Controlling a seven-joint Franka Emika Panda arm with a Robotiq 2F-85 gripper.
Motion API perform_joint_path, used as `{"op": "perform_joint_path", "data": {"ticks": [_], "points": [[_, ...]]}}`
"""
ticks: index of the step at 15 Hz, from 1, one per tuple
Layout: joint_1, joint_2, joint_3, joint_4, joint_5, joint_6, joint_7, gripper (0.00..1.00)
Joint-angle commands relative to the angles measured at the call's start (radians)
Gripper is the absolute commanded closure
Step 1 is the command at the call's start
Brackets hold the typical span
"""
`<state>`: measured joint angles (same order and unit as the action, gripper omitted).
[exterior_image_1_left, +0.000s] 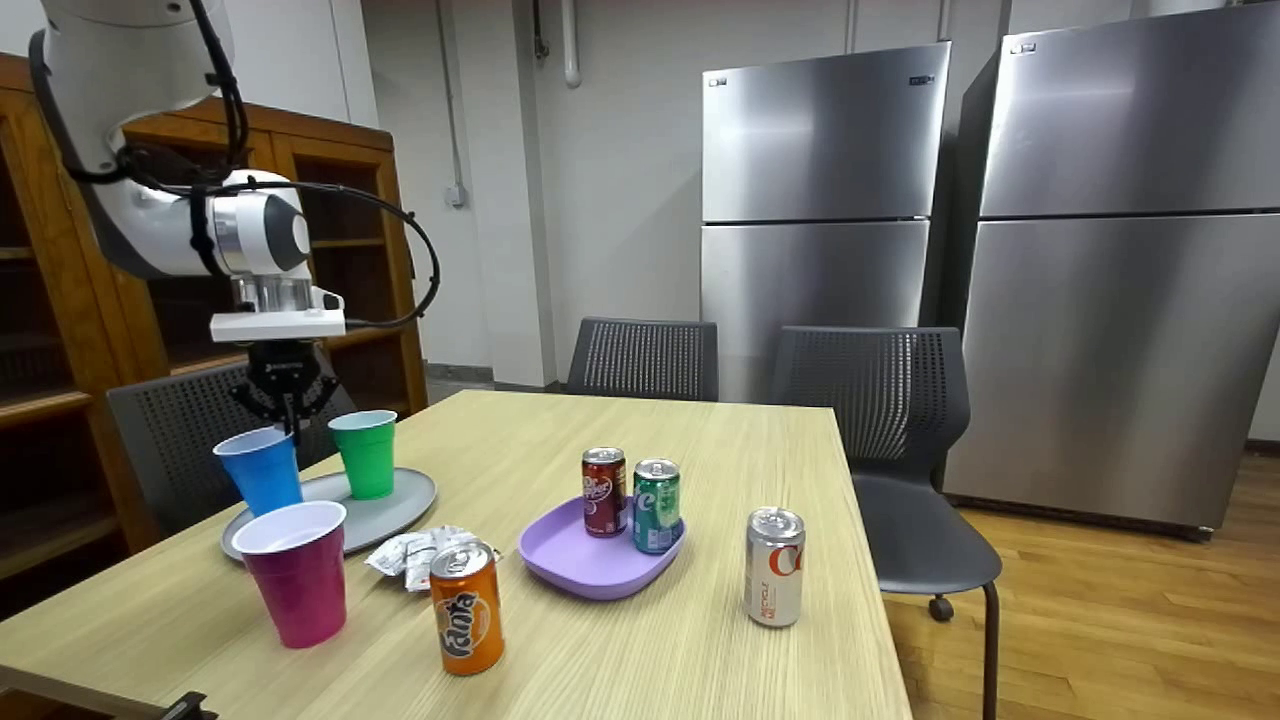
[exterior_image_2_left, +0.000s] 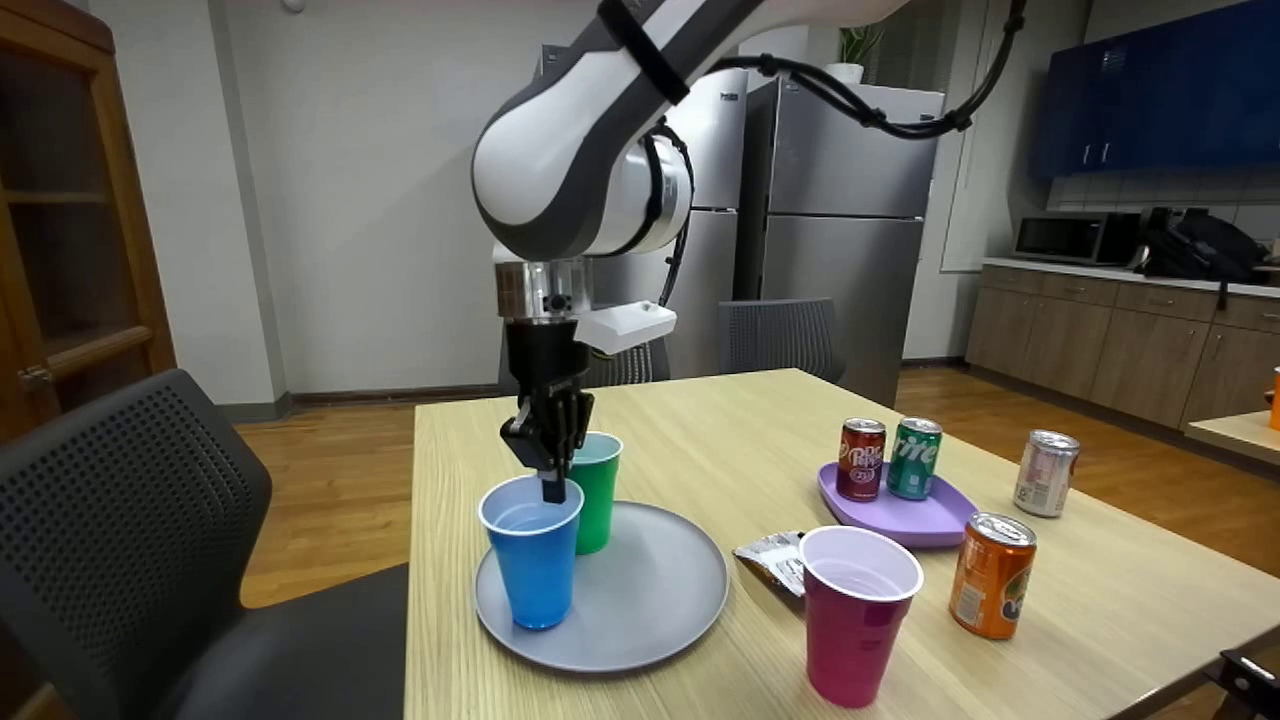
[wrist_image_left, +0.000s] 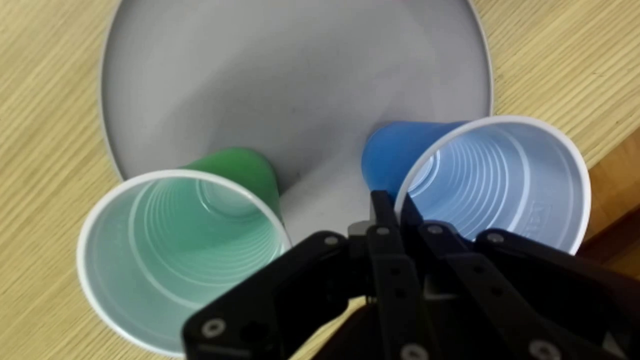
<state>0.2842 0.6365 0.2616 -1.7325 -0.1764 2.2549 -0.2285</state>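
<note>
The blue plastic cup (exterior_image_2_left: 538, 575) stands on the gray plate (exterior_image_2_left: 660, 605), near the plate's edge that faces the black chair (exterior_image_2_left: 130, 530). The gripper (wrist_image_left: 398, 209) is pinched closed on its rim, one finger inside the wall, one outside. The green plastic cup (exterior_image_2_left: 600, 500) stands just beside it, also near the plate's edge; a sideways swing could topple it, the gripper being so close. The thin rim, held over a short stretch only, might bend or slip free.
</note>
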Motion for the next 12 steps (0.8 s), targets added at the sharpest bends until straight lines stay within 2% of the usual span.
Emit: {"op": "perform_joint_path", "data": {"ticks": [1,10,12], "points": [[0.008,0.017,-0.004,0.045,0.022,-0.049,-0.004,0.79],[0.001,-0.029,0.000,-0.004,0.022,-0.022,-0.001,0.11],[0.000,-0.046,0.001,-0.020,0.022,-0.013,0.000,0.01]]}}
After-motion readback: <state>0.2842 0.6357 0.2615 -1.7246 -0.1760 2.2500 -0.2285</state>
